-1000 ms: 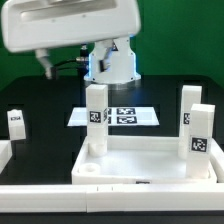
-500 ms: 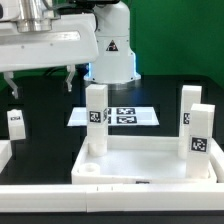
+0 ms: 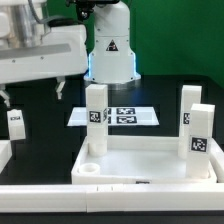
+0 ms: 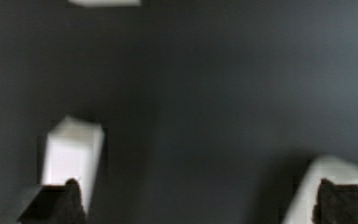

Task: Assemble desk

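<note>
The white desk tabletop [image 3: 150, 163] lies rim up at the front of the exterior view, with an empty round socket [image 3: 89, 170] at its near left corner. Three tagged legs stand upright in it: one at the back left [image 3: 96, 117], two at the right [image 3: 188, 112] [image 3: 199, 137]. A loose tagged leg [image 3: 16, 123] lies on the black table at the exterior view's left. My gripper [image 3: 33, 95] hangs open just above and beside it, empty. In the wrist view the gripper [image 4: 199, 205] has its jaws wide apart and the leg [image 4: 73, 150] shows near one fingertip [image 4: 55, 203].
The marker board [image 3: 128, 116] lies flat behind the tabletop, in front of the robot base [image 3: 111, 55]. A white border rail [image 3: 5, 152] runs along the exterior view's left edge. A white patch [image 4: 105, 3] shows at the wrist view's edge.
The arm has swung to the exterior view's left and dropped lower, bringing the open gripper over the loose leg. The desk parts have not moved.
</note>
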`<state>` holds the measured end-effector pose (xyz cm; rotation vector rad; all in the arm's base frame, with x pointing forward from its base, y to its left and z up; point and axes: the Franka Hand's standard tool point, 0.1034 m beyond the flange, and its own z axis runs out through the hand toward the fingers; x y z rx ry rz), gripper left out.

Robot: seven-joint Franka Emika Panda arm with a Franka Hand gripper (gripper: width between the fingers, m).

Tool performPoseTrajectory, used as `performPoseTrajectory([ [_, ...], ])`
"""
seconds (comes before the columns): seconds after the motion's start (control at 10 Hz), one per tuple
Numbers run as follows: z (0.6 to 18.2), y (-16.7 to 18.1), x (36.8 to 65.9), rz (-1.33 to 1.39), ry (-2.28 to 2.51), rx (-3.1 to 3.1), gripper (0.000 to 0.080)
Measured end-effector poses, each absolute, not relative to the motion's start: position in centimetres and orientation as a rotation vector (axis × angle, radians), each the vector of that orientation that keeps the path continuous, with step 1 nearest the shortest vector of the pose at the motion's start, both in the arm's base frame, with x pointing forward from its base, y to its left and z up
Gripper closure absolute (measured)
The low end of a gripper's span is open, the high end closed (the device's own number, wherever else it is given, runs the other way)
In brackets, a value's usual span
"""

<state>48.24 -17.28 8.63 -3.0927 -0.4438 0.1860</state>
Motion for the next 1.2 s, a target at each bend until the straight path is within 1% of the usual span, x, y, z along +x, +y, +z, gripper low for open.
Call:
performPoseTrajectory([
  [0.1, 7.9, -17.9, 48.1, 0.27, -0.448, -3.102, 0.0151],
  [0.2, 8.2, -17.2, 47.7, 0.42, -0.348, -3.042, 0.0151],
  [0.3, 8.2, -17.2, 48.2, 0.469, -0.363, -3.041, 0.0151],
  [0.4, 8.1, -16.9, 47.6, 0.628, -0.356, -3.013, 0.0151],
  [0.5, 7.9, -16.9, 47.7, 0.713, -0.357, -2.99, 0.0151],
  [0.6, 7.3, -18.1, 47.1, 0.811, -0.34, -2.977, 0.0151],
  [0.7, 7.1, -19.1, 46.0, 0.966, -0.311, -2.956, 0.0151],
  [0.8, 7.0, -19.6, 45.8, 1.123, -0.278, -2.931, 0.0151],
  [0.9, 7.3, -19.6, 46.4, 1.205, -0.251, -2.887, 0.0151],
  [1.0, 7.1, -19.7, 46.6, 1.257, -0.257, -2.874, 0.0151],
  [1.1, 7.0, -19.5, 46.1, 1.341, -0.254, -2.834, 0.0151],
  [1.2, 6.7, -19.8, 46.3, 1.331, -0.257, -2.845, 0.0151],
])
